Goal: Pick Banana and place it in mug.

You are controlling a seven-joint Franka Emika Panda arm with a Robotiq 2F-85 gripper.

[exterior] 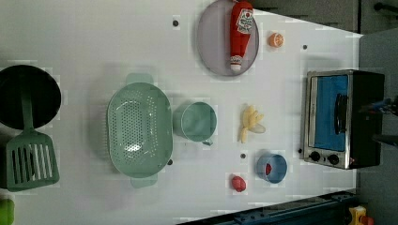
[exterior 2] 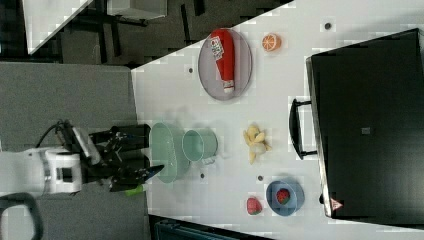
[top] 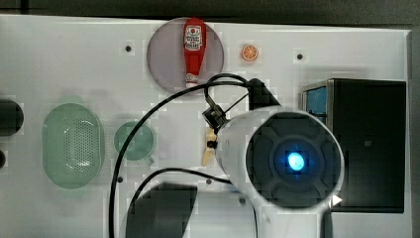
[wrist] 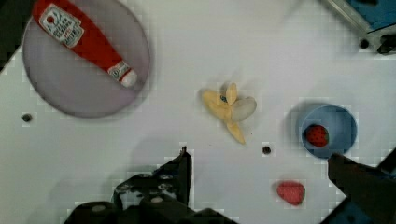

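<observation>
Pincer (wrist: 257,172): fingers spread wide, holding nothing, raised above the white table (exterior: 94,37); wrist view shows the banana between and beyond the fingertips.

Banana (exterior: 250,123): pale yellow, partly peeled, lying flat on the table. Long axis runs top to bottom in the left view; tapered tip at its upper end, peel flaps fan at the lower.

Mug (exterior: 198,121): teal, upright, just beside the banana on the left view's left, apart from it.

Basket (exterior: 138,129): perforated green, farther on the left view's left.
</observation>
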